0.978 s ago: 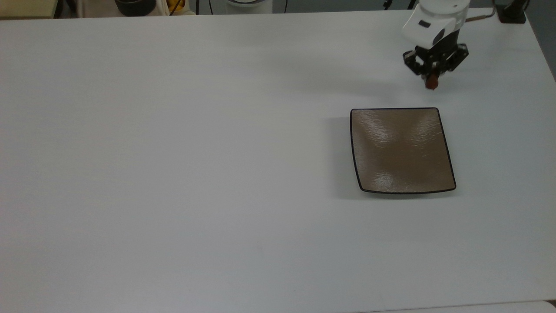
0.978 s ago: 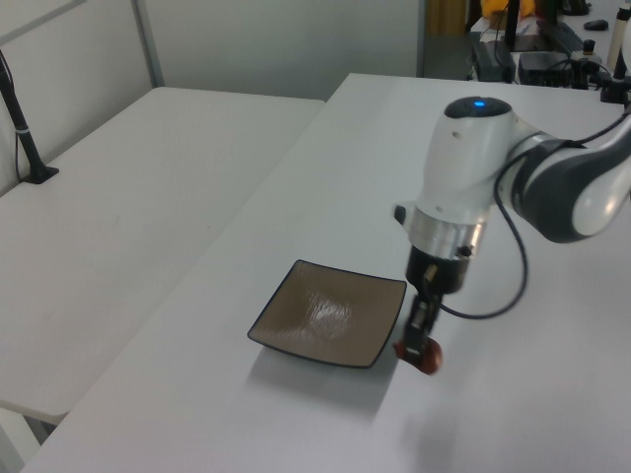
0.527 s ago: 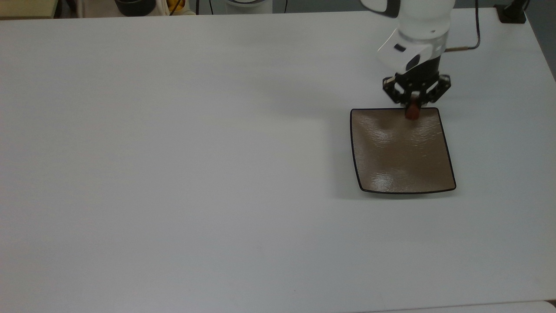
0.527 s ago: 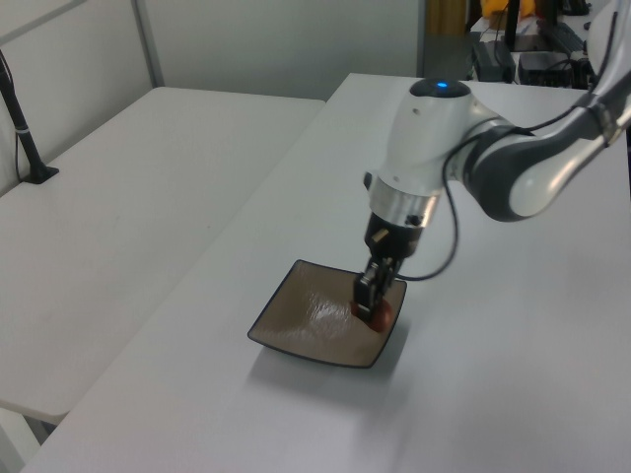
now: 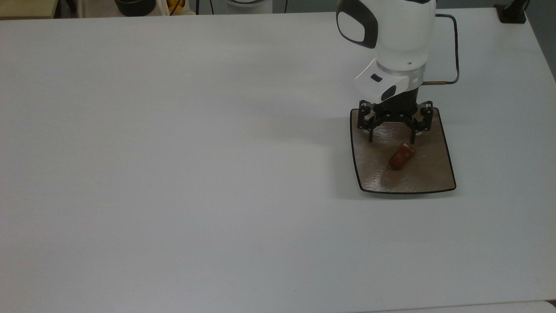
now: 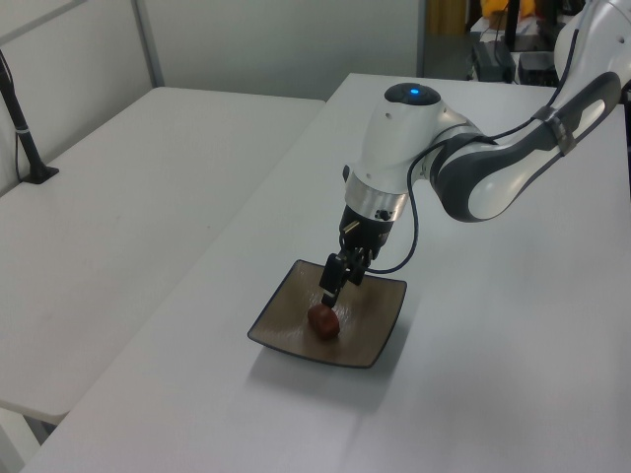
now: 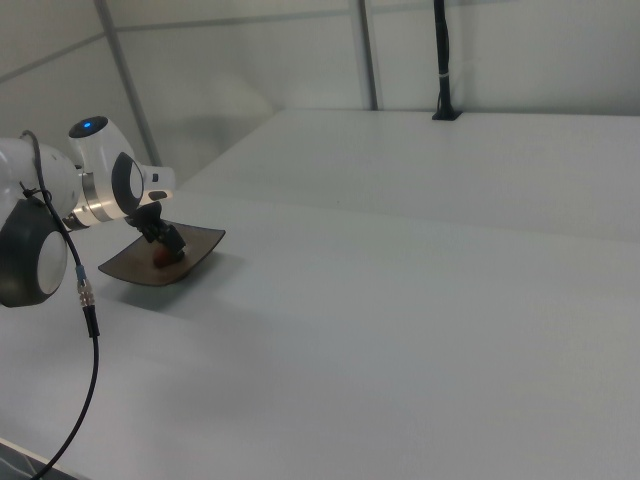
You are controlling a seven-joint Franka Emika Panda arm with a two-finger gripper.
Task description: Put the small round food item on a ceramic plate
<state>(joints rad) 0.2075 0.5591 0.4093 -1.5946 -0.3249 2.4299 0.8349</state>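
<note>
The small round food item (image 5: pixel 401 156), a glossy reddish-brown lump, lies on the square tan ceramic plate (image 5: pixel 428 171) with the thin black rim, a little past the plate's middle. My gripper (image 5: pixel 392 140) hangs open just above the plate's far half, fingers spread wide and holding nothing. The lump rests just in front of the fingertip on the top view's right. In the left view the food item (image 6: pixel 323 320) sits on the plate (image 6: pixel 380 323) right below the gripper (image 6: pixel 335 286). The right view has the plate (image 7: pixel 128 269), the food item (image 7: pixel 160 258) and the gripper (image 7: pixel 166 241) at its left.
The plate stands on a wide white table (image 5: pixel 195 174). A black cable (image 5: pixel 454 48) loops beside the arm's wrist. A dark post (image 6: pixel 25 128) stands on a neighbouring table at the left view's left.
The gripper carried the lump from beyond the plate's far edge to over the plate, then opened. The lump now lies loose on the plate.
</note>
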